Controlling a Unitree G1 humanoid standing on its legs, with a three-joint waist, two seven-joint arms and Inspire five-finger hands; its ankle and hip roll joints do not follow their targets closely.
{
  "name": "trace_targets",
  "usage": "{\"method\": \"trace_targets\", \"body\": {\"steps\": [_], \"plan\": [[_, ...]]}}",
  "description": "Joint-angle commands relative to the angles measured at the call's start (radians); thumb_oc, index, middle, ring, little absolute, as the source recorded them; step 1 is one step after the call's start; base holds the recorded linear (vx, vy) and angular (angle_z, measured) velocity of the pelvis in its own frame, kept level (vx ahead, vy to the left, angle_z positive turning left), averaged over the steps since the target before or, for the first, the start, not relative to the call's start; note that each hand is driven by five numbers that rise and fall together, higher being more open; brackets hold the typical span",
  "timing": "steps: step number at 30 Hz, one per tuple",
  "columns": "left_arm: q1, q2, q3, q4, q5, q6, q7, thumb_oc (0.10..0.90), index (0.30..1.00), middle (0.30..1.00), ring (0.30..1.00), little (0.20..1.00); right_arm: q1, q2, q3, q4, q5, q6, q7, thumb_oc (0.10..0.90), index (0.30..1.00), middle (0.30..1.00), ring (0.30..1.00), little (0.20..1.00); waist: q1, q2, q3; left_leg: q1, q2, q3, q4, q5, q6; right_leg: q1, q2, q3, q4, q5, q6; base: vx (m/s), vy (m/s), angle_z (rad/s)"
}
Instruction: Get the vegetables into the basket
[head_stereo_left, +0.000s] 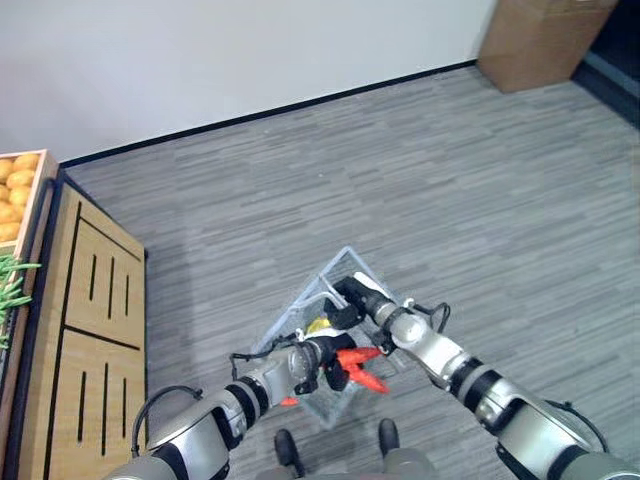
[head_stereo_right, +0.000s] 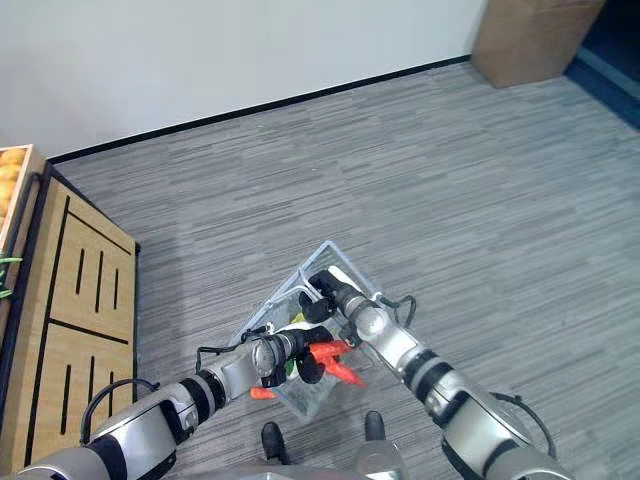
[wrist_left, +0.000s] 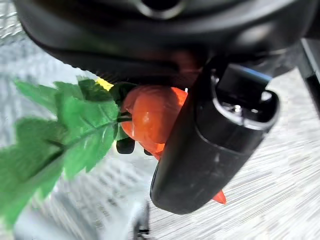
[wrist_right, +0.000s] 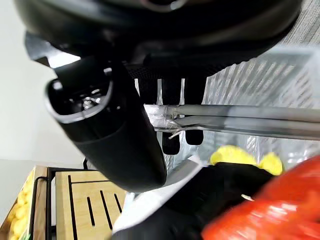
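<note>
**Left wrist view: carrots gripped over the basket**

Left eye view gives you the layout. Start at the left edge: a wooden produce stand (head_stereo_left: 85, 330) with slatted panels runs down that side, with a crate of oranges (head_stereo_left: 18, 190) at its far end and some green stalks (head_stereo_left: 10, 285) just nearer than the oranges. The grey plank floor (head_stereo_left: 400, 180) lies under everything else.

Moving right, your left hand (head_stereo_left: 318, 362) sits at the near end of the clear wire basket (head_stereo_left: 345, 262), which hangs above the floor between the two arms. In the left wrist view its fingers (wrist_left: 125, 145) and thumb are curled round a bunch of orange carrots (wrist_left: 150, 120) with green leafy tops (wrist_left: 65, 135); the carrots' orange tips (head_stereo_left: 362, 366) poke out to the right of the hand, over the basket's near end. A yellow vegetable (head_stereo_left: 319, 326) lies inside the basket, just beyond that hand.

Next comes your right hand (head_stereo_left: 352, 296), at the basket's middle. The right wrist view shows its fingers (wrist_right: 170, 90) hooked over the basket's metal handle (wrist_right: 250, 119), with the thumb on the near side of it, so it has hold of the handle.

At the far right corner of the floor stands a cardboard box (head_stereo_left: 540, 40) against the white wall.
</note>
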Motion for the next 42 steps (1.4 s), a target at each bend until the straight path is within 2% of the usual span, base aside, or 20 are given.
{"method": "trace_targets", "body": {"steps": [1,4,5,6,9,16,17,18,19,21,27,40,41,42], "plan": [[-0.151,-0.040,0.018,0.075,0.032,-0.052,0.032,0.400,0.300,0.300,0.300,0.300,-0.190,0.093,-0.052,-0.024,0.054,-0.140,-0.004,0.400,0.300,0.300,0.300,0.300,0.036,-0.013,-0.018,0.083,0.024,-0.015,0.009,-0.077,-0.056,-0.013,-0.024,-0.006,0.026,-0.022,0.050,0.01,0.004,-0.13],[-0.149,-0.042,0.022,0.097,0.057,-0.051,0.029,0.400,0.300,0.300,0.300,0.300,-0.166,0.078,-0.058,-0.071,0.064,-0.142,0.009,0.400,0.300,0.300,0.300,0.300,0.031,-0.014,-0.019,0.086,0.025,-0.011,0.009,-0.078,-0.056,-0.013,-0.024,-0.001,0.026,-0.022,0.051,0.00,0.001,-0.02],[-0.143,-0.036,0.041,0.148,0.154,-0.052,0.027,0.400,0.300,0.300,0.300,0.300,-0.091,0.021,-0.098,-0.256,0.112,-0.173,0.043,0.400,0.300,0.300,0.300,0.300,0.008,-0.019,-0.018,0.094,0.026,0.000,0.007,-0.080,-0.058,-0.015,-0.023,0.008,0.026,-0.021,0.052,0.03,0.025,-0.02],[-0.138,-0.037,0.051,0.161,0.175,-0.053,0.031,0.400,0.300,0.300,0.300,0.300,-0.064,0.001,-0.118,-0.310,0.123,-0.177,0.052,0.400,0.300,0.300,0.300,0.300,0.004,-0.020,-0.018,0.097,0.026,0.003,0.007,-0.081,-0.058,-0.015,-0.024,0.010,0.026,-0.021,0.053,0.03,0.026,-0.01],[-0.132,-0.042,0.058,0.189,0.220,-0.048,0.036,0.400,0.300,0.300,0.300,0.300,-0.035,-0.030,-0.139,-0.379,0.119,-0.170,0.063,0.400,0.300,0.300,0.300,0.300,0.004,-0.019,-0.020,0.100,0.027,0.007,0.007,-0.082,-0.059,-0.015,-0.023,0.012,0.026,-0.021,0.053,0.00,0.003,-0.16],[-0.132,-0.043,0.057,0.190,0.220,-0.048,0.036,0.400,0.300,0.300,0.300,0.300,-0.034,-0.030,-0.140,-0.380,0.119,-0.169,0.063,0.400,0.300,0.300,0.300,0.300,0.004,-0.019,-0.020,0.100,0.027,0.008,0.007,-0.082,-0.059,-0.015,-0.023,0.013,0.026,-0.021,0.053,0.00,0.000,-0.02],[-0.130,-0.034,0.075,0.224,0.293,-0.046,0.038,0.400,0.300,0.300,0.300,0.300,0.012,-0.077,-0.187,-0.502,0.133,-0.187,0.078,0.400,0.300,0.300,0.300,0.300,-0.013,-0.027,-0.016,0.101,0.029,0.017,0.007,-0.083,-0.059,-0.018,-0.020,0.018,0.026,-0.020,0.054,-0.03,-0.018,-0.01],[-0.121,-0.045,0.087,0.250,0.360,-0.049,0.047,0.900,1.000,1.000,1.000,1.000,0.090,-0.137,-0.243,-0.646,0.163,-0.198,0.113,0.400,0.300,0.300,0.300,0.300,-0.018,-0.036,-0.016,0.101,0.031,0.016,0.007,-0.081,-0.058,-0.020,-0.020,0.019,0.029,-0.020,0.053,-0.05,-0.023,0.02],[-0.099,-0.060,0.108,0.274,0.379,-0.044,0.052,0.900,1.000,1.000,1.000,1.000,0.111,-0.163,-0.275,-0.725,0.122,-0.207,0.115,0.400,0.300,0.300,0.300,0.300,-0.020,-0.036,-0.021,0.105,0.033,0.018,0.009,-0.083,-0.059,-0.015,-0.019,0.018,0.033,-0.025,0.052,-0.06,-0.038,0.06],[-0.080,-0.069,0.125,0.288,0.370,-0.045,0.061,0.900,1.000,1.000,1.000,1.000,0.125,-0.169,-0.279,-0.752,0.099,-0.205,0.116,0.400,0.300,0.300,0.300,0.300,-0.016,-0.033,-0.033,0.112,0.035,0.015,0.011,-0.082,-0.060,0.000,-0.018,0.012,0.039,-0.035,0.048,-0.02,-0.032,-0.03],[-0.052,-0.074,0.181,0.315,0.298,-0.031,0.079,0.900,1.000,1.000,1.000,1.000,0.157,-0.167,-0.263,-0.725,0.071,-0.194,0.122,0.400,0.300,0.300,0.300,0.300,-0.009,-0.029,-0.046,0.122,0.038,-0.002,0.015,-0.083,-0.061,0.023,-0.016,-0.003,0.050,-0.054,0.040,0.00,-0.013,0.00],[-0.021,-0.113,0.168,0.314,0.308,-0.018,0.090,0.900,1.000,1.000,1.000,1.000,0.229,-0.139,-0.213,-0.609,0.016,-0.168,0.126,0.400,0.300,0.300,0.300,0.300,0.003,-0.017,-0.054,0.122,0.029,-0.015,0.013,-0.082,-0.057,0.036,-0.029,-0.017,0.046,-0.051,0.041,-0.01,0.000,0.04],[0.004,-0.067,0.166,0.294,0.344,-0.018,0.124,0.900,1.000,1.000,1.000,1.000,0.238,-0.134,-0.219,-0.554,-0.026,-0.142,0.114,0.400,0.300,0.300,0.300,0.300,0.019,-0.014,-0.053,0.120,0.028,-0.020,0.013,-0.080,-0.056,0.038,-0.031,-0.023,0.045,-0.051,0.041,-0.03,-0.006,0.08],[0.033,-0.035,0.187,0.271,0.311,-0.050,0.070,0.900,1.000,1.000,1.000,1.000,0.247,-0.132,-0.233,-0.514,-0.045,-0.146,0.101,0.400,0.300,0.300,0.300,0.300,0.031,-0.009,-0.052,0.119,0.026,-0.024,0.013,-0.079,-0.055,0.039,-0.033,-0.024,0.045,-0.051,0.041,-0.04,-0.010,0.06]]}}
